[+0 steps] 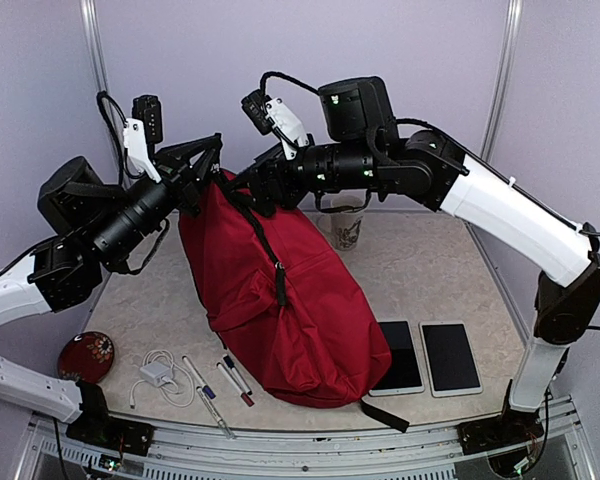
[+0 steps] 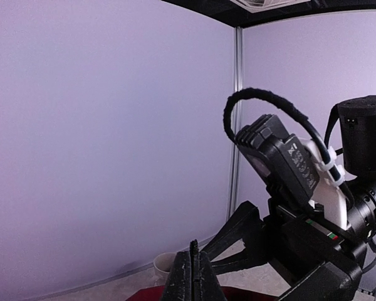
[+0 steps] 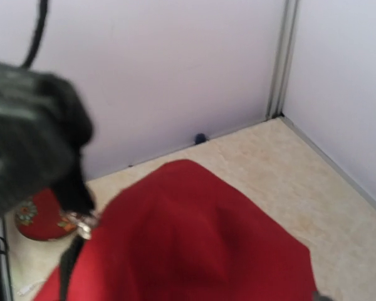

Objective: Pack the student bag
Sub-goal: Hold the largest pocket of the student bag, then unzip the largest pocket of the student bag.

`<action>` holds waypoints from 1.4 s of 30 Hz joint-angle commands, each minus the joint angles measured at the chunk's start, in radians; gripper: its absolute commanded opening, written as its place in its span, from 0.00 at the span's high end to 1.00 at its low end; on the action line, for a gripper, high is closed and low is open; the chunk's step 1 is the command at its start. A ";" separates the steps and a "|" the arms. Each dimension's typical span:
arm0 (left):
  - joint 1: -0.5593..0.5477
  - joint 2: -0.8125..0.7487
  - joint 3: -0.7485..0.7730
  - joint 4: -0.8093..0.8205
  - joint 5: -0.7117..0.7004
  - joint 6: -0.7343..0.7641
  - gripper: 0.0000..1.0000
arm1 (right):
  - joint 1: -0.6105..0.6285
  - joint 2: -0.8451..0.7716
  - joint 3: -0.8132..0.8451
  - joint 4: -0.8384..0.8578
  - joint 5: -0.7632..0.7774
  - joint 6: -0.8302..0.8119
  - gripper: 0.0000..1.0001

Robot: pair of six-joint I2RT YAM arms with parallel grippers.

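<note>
The student bag (image 1: 300,310), a large dark-red backpack with black straps, stands with its top pulled up and its bottom on the table. My left gripper (image 1: 202,172) is at the bag's top left corner. In the left wrist view its fingers (image 2: 183,281) are shut on a thin black edge of the bag, with red fabric (image 2: 238,293) just below. My right gripper (image 1: 252,188) is at the bag's top by the black strap. In the right wrist view the bag (image 3: 188,244) fills the lower frame and hides the fingers.
A paper cup (image 1: 347,228) stands behind the bag. Two dark-screened tablets (image 1: 400,357) (image 1: 450,357) lie at its front right. A red round case (image 1: 87,357), a white charger with cable (image 1: 158,375) and several pens (image 1: 220,382) lie at the front left.
</note>
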State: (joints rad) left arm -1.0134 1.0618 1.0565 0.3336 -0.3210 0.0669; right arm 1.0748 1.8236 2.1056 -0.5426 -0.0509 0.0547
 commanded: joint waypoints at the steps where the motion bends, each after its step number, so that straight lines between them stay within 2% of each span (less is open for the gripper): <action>1: -0.019 -0.014 0.038 0.045 0.028 0.001 1.00 | -0.001 -0.039 -0.029 -0.004 0.014 0.011 0.21; 5: -0.022 -0.011 0.039 0.050 0.038 0.015 1.00 | -0.002 -0.034 -0.044 -0.069 0.052 0.022 0.20; 10: -0.024 -0.016 0.037 0.045 0.038 0.031 1.00 | -0.014 -0.060 -0.079 -0.102 0.089 0.041 0.33; 15: -0.024 -0.021 0.035 0.042 0.034 0.037 1.00 | -0.021 -0.103 -0.152 -0.054 0.086 0.014 0.45; 16: -0.025 -0.022 0.034 0.043 0.034 0.032 1.00 | -0.020 -0.105 -0.166 -0.044 0.068 0.004 0.50; 20: -0.020 -0.035 0.013 0.059 0.000 0.019 1.00 | -0.022 -0.109 -0.172 -0.036 0.038 -0.016 1.00; 24: 0.028 -0.073 -0.005 0.029 -0.062 0.009 1.00 | -0.035 -0.173 -0.215 0.017 0.047 -0.025 1.00; 32: 0.221 -0.216 -0.096 -0.082 -0.088 -0.077 1.00 | -0.134 -0.421 -0.417 0.231 -0.045 0.010 1.00; 38: 0.254 -0.323 -0.196 -0.137 -0.130 -0.095 1.00 | -0.184 -0.557 -0.547 0.366 -0.113 0.019 1.00; 42: 0.263 -0.341 -0.215 -0.132 -0.091 -0.121 1.00 | -0.192 -0.570 -0.605 0.420 -0.175 -0.008 1.00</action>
State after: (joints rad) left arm -0.7826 0.7444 0.8478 0.1883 -0.3447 -0.0254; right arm 0.9112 1.2953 1.5322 -0.2543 -0.1814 0.0505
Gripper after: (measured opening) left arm 0.007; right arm 0.012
